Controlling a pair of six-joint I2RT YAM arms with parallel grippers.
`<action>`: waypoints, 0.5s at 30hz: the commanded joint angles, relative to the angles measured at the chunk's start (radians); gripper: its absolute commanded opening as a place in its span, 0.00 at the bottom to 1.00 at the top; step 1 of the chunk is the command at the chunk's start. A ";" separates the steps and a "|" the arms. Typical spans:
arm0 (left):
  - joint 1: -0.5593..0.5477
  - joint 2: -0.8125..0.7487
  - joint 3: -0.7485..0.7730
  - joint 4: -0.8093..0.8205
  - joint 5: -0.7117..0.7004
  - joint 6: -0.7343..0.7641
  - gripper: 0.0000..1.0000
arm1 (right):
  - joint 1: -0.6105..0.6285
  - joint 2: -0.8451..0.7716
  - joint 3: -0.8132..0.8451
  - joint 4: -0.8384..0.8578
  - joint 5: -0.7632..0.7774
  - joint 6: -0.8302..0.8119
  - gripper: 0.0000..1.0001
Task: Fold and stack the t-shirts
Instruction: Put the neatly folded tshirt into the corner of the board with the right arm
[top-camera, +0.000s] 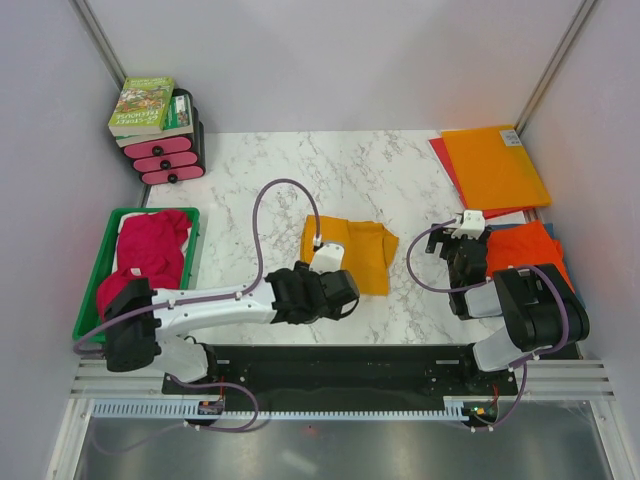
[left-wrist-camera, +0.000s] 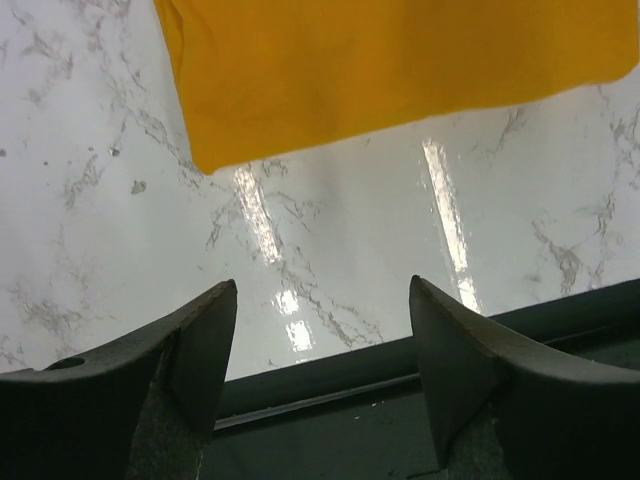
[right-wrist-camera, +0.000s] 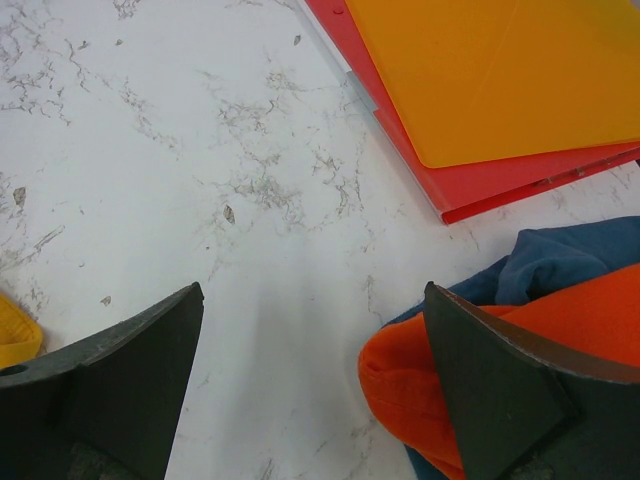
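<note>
Golden-orange t-shirt (top-camera: 350, 255), hem near table (top-camera: 390, 320) edge

A white, grey-veined marble tabletop (top-camera: 400, 180) fills the scene. At its far left corner stands a black drawer unit (top-camera: 196, 140) with 3 pink drawer fronts. A green-covered book (top-camera: 142, 104) lies on top of it, over what looks like 1 or 2 more books, though their edges are too small to count. A green plastic crate (top-camera: 194, 250) sits along the left edge. At the far right, a stiff orange sheet (top-camera: 494, 165) with a small label (top-camera: 511, 137) lies on a red sheet (top-camera: 443, 155).
</note>
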 joint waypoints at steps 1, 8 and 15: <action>0.002 0.060 0.135 -0.114 -0.151 -0.040 0.78 | -0.003 -0.003 0.020 0.053 -0.023 0.017 0.98; 0.120 0.034 0.213 -0.114 -0.054 -0.010 0.81 | -0.003 -0.003 0.022 0.051 -0.021 0.017 0.98; 0.252 0.073 0.257 -0.090 0.006 0.054 0.92 | -0.001 -0.154 0.137 -0.216 -0.261 -0.111 0.98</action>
